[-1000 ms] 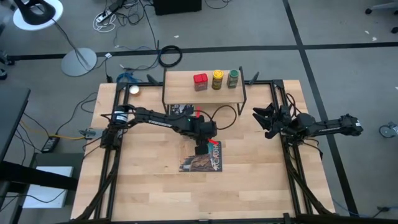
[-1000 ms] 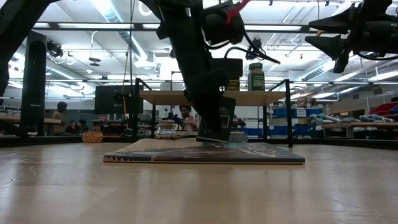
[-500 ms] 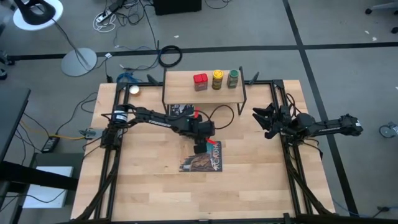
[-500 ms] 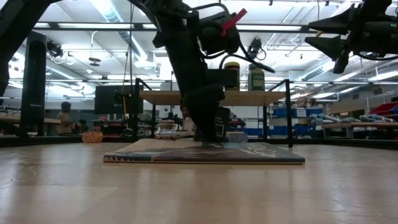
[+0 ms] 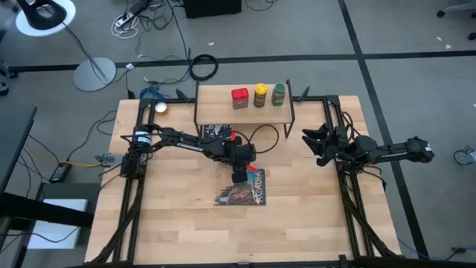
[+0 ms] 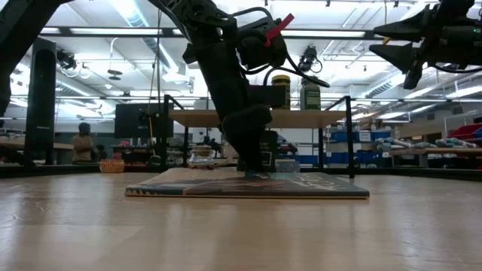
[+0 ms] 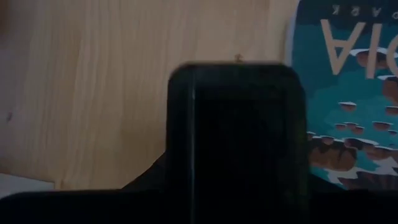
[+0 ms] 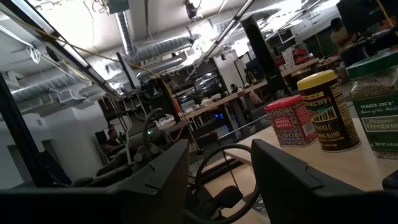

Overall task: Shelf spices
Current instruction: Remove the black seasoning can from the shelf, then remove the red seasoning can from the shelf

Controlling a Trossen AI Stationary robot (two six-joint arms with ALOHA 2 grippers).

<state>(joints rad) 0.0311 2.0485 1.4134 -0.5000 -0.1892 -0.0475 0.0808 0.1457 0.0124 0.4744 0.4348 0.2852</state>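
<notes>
The red tin [image 5: 239, 97], yellow-capped jar [image 5: 260, 94] and green-capped jar [image 5: 279, 93] stand in a row on the shelf [image 5: 219, 97] at the table's far side. The right wrist view shows them too: red tin [image 8: 286, 121], yellow-capped jar [image 8: 323, 112]. My left gripper [image 5: 238, 176] reaches over the far part of the picture-covered book [image 5: 249, 192] mid-table, shut on the black tin [image 6: 269, 147], which fills the left wrist view [image 7: 239, 137]. My right gripper [image 5: 309, 145] waits at the table's right, raised and open [image 8: 214, 180]. My left gripper holds the black tin [image 7: 239, 137] between its two fingers, coming from above and slanting down toward the near side. The tin stands nearly upright, its lower end [image 6: 263, 170] down on the book's cover [image 6: 301, 184]. Gripper and tin are both dark, hiding which faces the fingers are on.
A small pale round thing [image 5: 161, 108] lies at the table's far left, beside the shelf. The shelf's thin black legs [image 6: 350, 143] stand behind the book. Bare wood stretches along the near side [image 5: 186, 231]. People show in the room beyond [image 6: 83, 143].
My left gripper has sunk toward the book with the black tin. The tin hung tilted just above the cover; now it stands nearly upright with its lower end on the book.
</notes>
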